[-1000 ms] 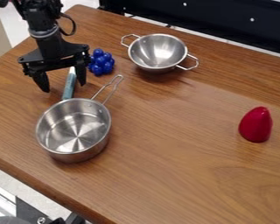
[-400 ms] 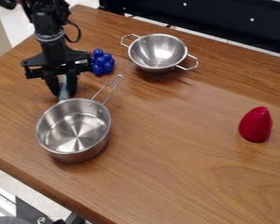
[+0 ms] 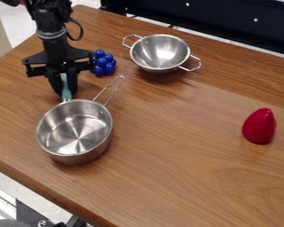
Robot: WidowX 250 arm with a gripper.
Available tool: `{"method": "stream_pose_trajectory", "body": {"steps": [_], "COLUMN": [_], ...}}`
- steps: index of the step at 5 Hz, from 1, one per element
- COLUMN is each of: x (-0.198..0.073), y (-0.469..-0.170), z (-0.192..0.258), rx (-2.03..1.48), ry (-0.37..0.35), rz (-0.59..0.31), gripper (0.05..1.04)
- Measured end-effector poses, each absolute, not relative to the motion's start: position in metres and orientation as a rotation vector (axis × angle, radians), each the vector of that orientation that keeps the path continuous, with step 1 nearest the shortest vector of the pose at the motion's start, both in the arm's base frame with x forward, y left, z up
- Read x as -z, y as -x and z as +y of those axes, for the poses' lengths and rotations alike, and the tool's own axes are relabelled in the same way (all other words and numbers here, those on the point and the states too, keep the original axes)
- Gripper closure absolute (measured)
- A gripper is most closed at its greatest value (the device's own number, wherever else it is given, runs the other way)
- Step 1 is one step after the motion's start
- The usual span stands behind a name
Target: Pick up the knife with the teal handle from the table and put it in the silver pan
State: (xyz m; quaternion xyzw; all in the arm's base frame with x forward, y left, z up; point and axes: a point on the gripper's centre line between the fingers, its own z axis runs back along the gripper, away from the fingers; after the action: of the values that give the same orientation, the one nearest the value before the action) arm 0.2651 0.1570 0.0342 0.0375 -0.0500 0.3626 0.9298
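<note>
One black tool [image 3: 65,91] hangs at the upper left of the bench [image 3: 186,177], pointing down, with its fingers [image 3: 55,83] drawn in close. They pinch a slim blue-green rod [image 3: 66,92], which stands out between them and slants slightly. The rod's lower end reaches the far rim of a steel saucepan [image 3: 75,152]; whether the two touch, I cannot tell.

The saucepan sits upright on the bench, nearer the camera than the tool, its round inside open to view and its shiny base catching light. A looped wire handle [image 3: 115,86] runs from its rim toward the upper right, leaning away from the rod.

Just to the right of the tool in the view, near the saucepan's handle, lies a cluster of glossy dark blue balls [image 3: 103,63]. Further right and toward the far edge stands a steel bowl [image 3: 160,52], upright, with a wire loop on each of two opposite sides. Well apart from these, at the right of the view, a smooth red cone [image 3: 259,127] with a rounded tip stands on the wood grain. Beyond the bench's far edge runs a black panel [image 3: 227,21].
</note>
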Motion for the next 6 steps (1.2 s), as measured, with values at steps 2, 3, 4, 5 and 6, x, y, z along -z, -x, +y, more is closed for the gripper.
{"method": "stream_pose_trajectory", "body": {"steps": [2, 3, 4, 5, 6], "x": [-0.055, -0.077, -0.092, -0.1, -0.096], "y": [-0.262, -0.257, -0.25, -0.235, -0.22], "z": [0.165, 0.167, 0.161, 0.145, 0.125], "rx": [-0.81, -0.834, -0.82, -0.757, -0.688], "ry": [-0.022, -0.01, 0.019, 0.033, 0.034], "rz": [-0.161, -0.178, -0.147, -0.117, -0.07], "gripper": [0.87, 0.87, 0.87, 0.87, 0.87]}}
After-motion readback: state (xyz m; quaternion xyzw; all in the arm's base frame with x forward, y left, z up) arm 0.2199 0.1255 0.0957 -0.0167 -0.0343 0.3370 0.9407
